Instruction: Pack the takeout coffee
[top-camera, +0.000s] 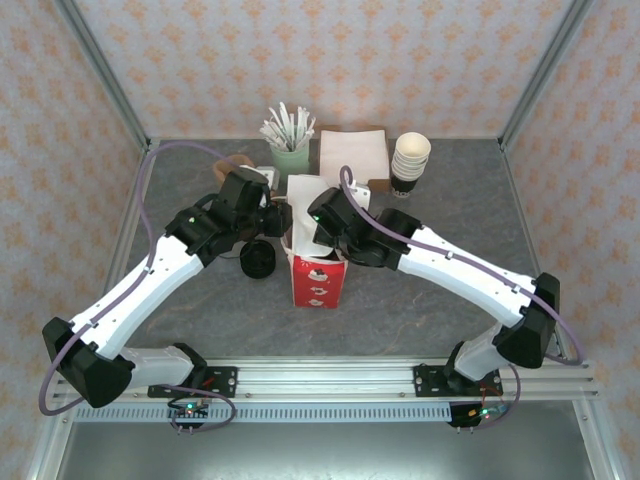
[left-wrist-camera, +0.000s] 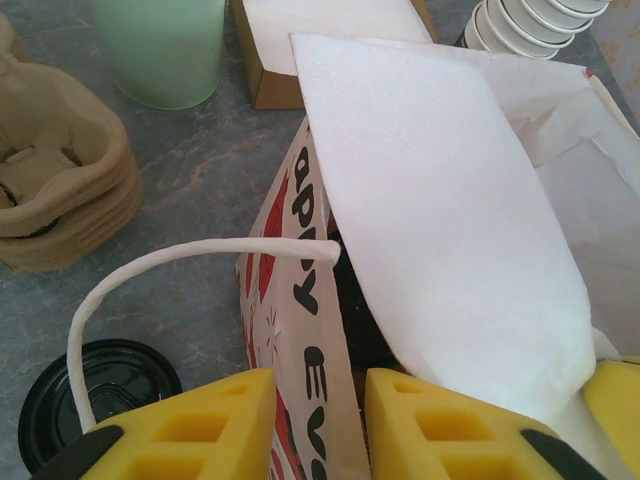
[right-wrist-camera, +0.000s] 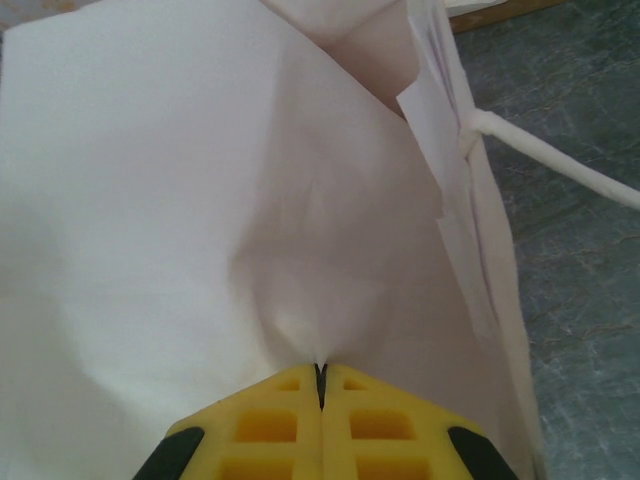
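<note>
One takeout coffee, seemingly the dark shape deep inside the red-and-white paper bag mid-table. Right gripper pinches a white napkin over the bag's opening, jaws fully together; left gripper straddles the printed side, jaws partly apart; black lids lie just left of the bag

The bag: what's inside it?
I see the bag's white lining and a dark gap. A white napkin hides the rest, so I can't tell if coffee is there.
</note>
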